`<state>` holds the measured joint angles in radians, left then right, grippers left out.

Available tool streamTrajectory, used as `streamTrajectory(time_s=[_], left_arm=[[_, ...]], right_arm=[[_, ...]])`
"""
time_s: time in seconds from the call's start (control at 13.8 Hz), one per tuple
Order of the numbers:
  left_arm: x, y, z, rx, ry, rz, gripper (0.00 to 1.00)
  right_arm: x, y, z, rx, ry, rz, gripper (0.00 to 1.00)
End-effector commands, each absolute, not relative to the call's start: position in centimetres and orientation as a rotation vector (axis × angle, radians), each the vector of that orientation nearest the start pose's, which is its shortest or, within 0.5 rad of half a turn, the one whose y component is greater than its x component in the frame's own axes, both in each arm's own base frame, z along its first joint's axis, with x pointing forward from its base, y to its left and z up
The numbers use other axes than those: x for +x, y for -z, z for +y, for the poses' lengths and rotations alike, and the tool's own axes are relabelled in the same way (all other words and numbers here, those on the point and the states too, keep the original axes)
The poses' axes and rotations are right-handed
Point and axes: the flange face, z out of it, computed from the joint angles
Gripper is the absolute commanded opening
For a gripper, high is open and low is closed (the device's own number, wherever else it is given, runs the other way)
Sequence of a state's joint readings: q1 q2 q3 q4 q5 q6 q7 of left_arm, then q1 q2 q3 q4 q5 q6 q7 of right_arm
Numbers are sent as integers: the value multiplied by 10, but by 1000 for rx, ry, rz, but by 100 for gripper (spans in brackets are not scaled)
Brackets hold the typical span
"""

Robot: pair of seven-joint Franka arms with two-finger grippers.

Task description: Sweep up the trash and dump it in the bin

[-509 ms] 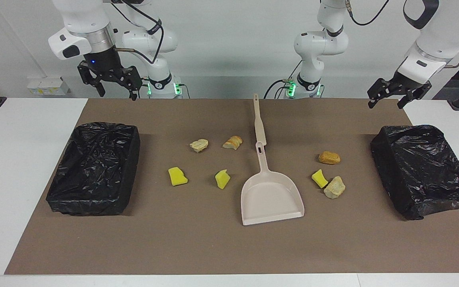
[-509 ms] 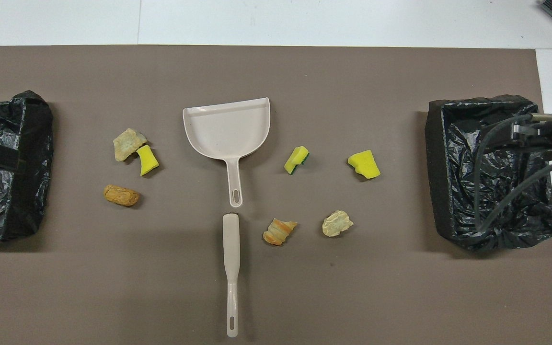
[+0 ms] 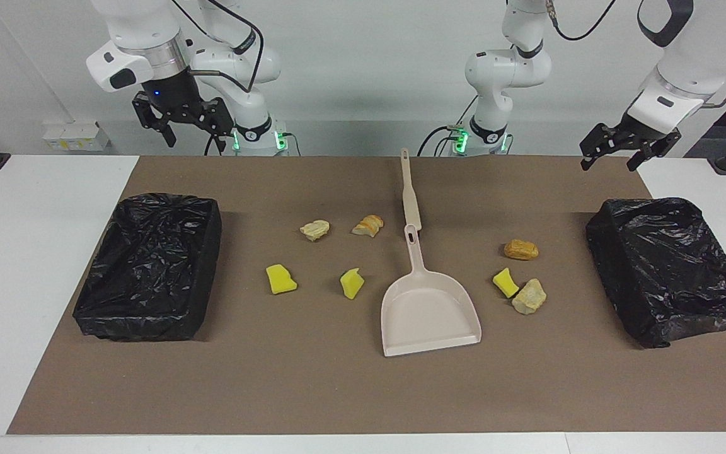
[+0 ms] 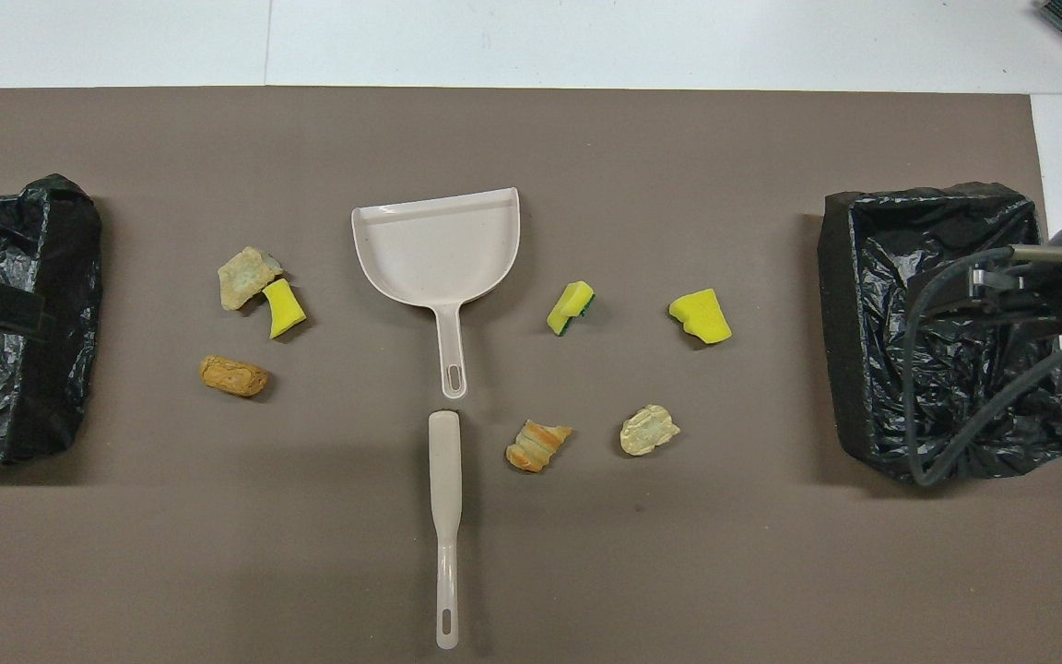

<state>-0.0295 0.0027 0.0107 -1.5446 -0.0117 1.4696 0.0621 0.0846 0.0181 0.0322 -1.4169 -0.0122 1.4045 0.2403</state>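
7 pieces of trash (image 3: 352,283) lie scattered mid-mat around a beige dustpan (image 3: 429,312), with a brush (image 3: 409,192) in line with its handle, toward the robots' edge. A black-lined bin (image 3: 149,265) sits at each end. The right gripper (image 3: 183,120) and left gripper (image 3: 621,146) hang raised over the bins, fingers spread, holding nothing.

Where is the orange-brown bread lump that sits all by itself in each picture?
Facing view: the orange-brown lump lies toward the left arm's end, nearer the robots than the yellow wedge beside it.
Overhead view: it sits low in the group at that same end, below the wedge.
Shared landmark: the dustpan in the middle of the mat.
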Motion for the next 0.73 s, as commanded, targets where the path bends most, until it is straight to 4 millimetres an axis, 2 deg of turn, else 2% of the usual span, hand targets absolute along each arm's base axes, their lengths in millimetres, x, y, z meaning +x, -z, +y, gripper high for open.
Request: streamTrajectory(time_s=[0.0, 0.07, 0.15, 0.22, 0.36, 0.51, 0.65], left_arm=[[539, -610, -43, -3132, -171, 202, 100], [539, -600, -53, -3137, -189, 227, 100], [536, -591, -71, -3144, -203, 268, 100], [525, -579, -93, -3134, -242, 281, 100], [490, -553, -123, -3137, -170, 282, 100], [449, -515, -155, -3142, -175, 248, 100], [426, -487, -183, -3153, -146, 259, 100]], right_arm=[[531, -671, 58, -3154, -52, 177, 100], [532, -672, 58, -3153, -35, 179, 100], [534, -667, 57, -3150, -28, 181, 100], [531, -664, 58, -3151, -26, 179, 100], [530, -662, 56, -3153, -35, 184, 100], [529, -662, 56, -3151, -33, 181, 100], [529, -660, 56, -3154, -40, 181, 100]])
